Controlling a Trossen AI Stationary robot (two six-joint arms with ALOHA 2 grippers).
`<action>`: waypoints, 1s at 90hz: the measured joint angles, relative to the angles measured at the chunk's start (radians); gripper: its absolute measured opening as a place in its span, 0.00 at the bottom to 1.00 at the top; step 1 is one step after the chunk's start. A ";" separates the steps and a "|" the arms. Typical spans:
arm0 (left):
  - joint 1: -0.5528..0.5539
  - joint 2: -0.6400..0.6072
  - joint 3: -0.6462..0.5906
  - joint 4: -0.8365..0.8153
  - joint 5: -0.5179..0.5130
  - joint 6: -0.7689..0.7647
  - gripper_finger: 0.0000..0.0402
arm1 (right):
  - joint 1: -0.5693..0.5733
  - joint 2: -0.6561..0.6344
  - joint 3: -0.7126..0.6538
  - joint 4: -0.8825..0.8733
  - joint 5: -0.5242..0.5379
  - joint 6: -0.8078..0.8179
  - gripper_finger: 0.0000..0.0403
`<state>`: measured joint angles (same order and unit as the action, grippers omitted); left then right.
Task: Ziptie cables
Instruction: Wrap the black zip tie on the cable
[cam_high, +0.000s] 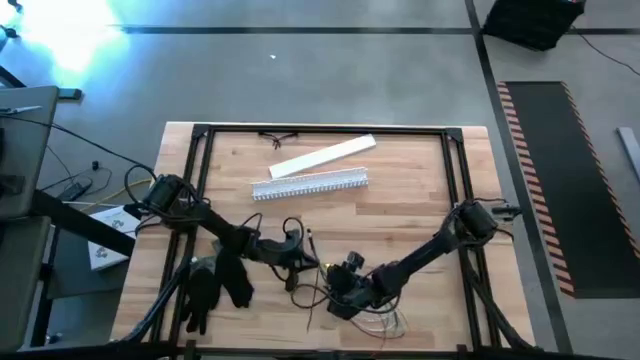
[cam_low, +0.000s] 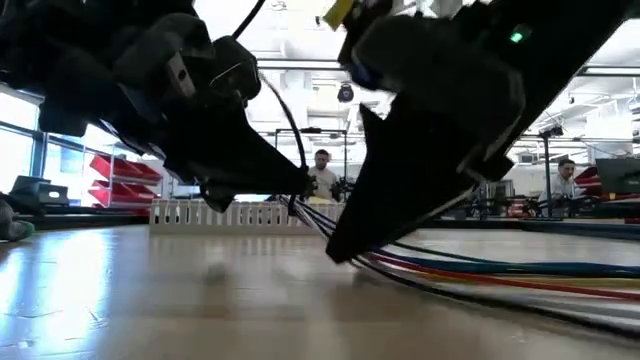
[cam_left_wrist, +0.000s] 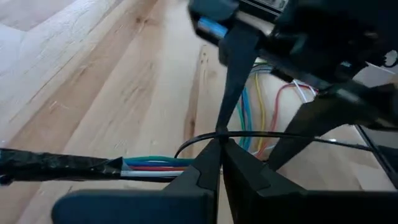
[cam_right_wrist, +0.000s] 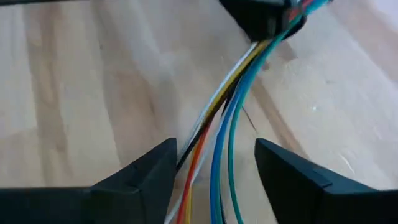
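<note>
left gripper (cam_left_wrist: 217, 155) clenched on the zip tie at the cables (cam_right_wrist: 217, 143); right gripper (cam_right_wrist: 214, 165) spread around them, over the table (cam_high: 400, 215).

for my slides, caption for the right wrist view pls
Right gripper open astride the coloured cables above the wooden table.

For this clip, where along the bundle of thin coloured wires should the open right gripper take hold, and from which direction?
On the straight, gathered stretch of the bundle of thin coloured wires already running between the fingers of the right gripper, probably from above: there the strands lie side by side on the wooden table, and the left gripper holds the zip tie farther along.
</note>
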<state>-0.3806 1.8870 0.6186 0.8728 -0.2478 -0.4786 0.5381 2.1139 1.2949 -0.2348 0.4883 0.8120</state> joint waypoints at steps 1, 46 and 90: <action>0.000 0.000 0.000 0.000 0.000 0.000 0.00 | -0.001 0.000 0.000 0.000 -0.004 0.000 0.42; -0.001 0.000 0.000 -0.002 0.097 0.036 0.00 | -0.030 0.001 0.000 0.059 0.033 -0.052 0.01; -0.003 0.000 0.000 -0.014 0.166 0.062 0.00 | -0.078 0.001 -0.001 0.186 -0.040 -0.114 0.08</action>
<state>-0.3839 1.8870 0.6186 0.8591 -0.0815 -0.4164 0.4599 2.1151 1.2942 -0.0490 0.4484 0.6983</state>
